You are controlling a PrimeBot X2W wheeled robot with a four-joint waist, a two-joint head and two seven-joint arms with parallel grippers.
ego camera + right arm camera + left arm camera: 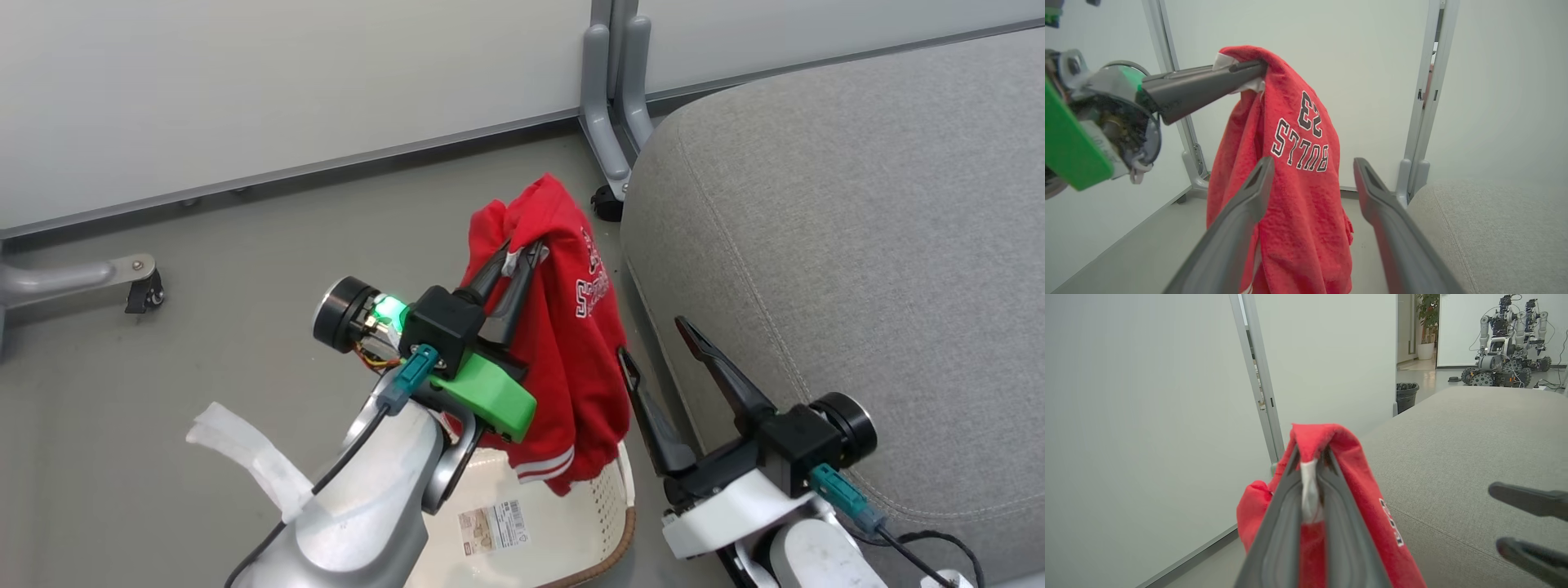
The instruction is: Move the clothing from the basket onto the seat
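Observation:
The clothing [571, 351], a red jersey with white trim and the number 23 [1306, 163], hangs lifted above the basket [563, 523], its lower hem still at the rim. My left gripper [522, 249] is shut on a fold at the jersey's top [1312, 457]. The cream basket with brown rim sits on the floor under my left arm. My right gripper [653, 339] stands open beside the hanging jersey, nothing between its fingers [1257, 192]. The grey seat [857, 245] lies just right of the jersey [1453, 457].
Grey partition feet with castors [608, 175] stand behind the jersey, another at far left [143, 286]. A white panel wall [286, 82] runs along the back. White tape [245, 457] sticks off my left forearm. A bin [1406, 396] and another robot [1506, 343] stand far off.

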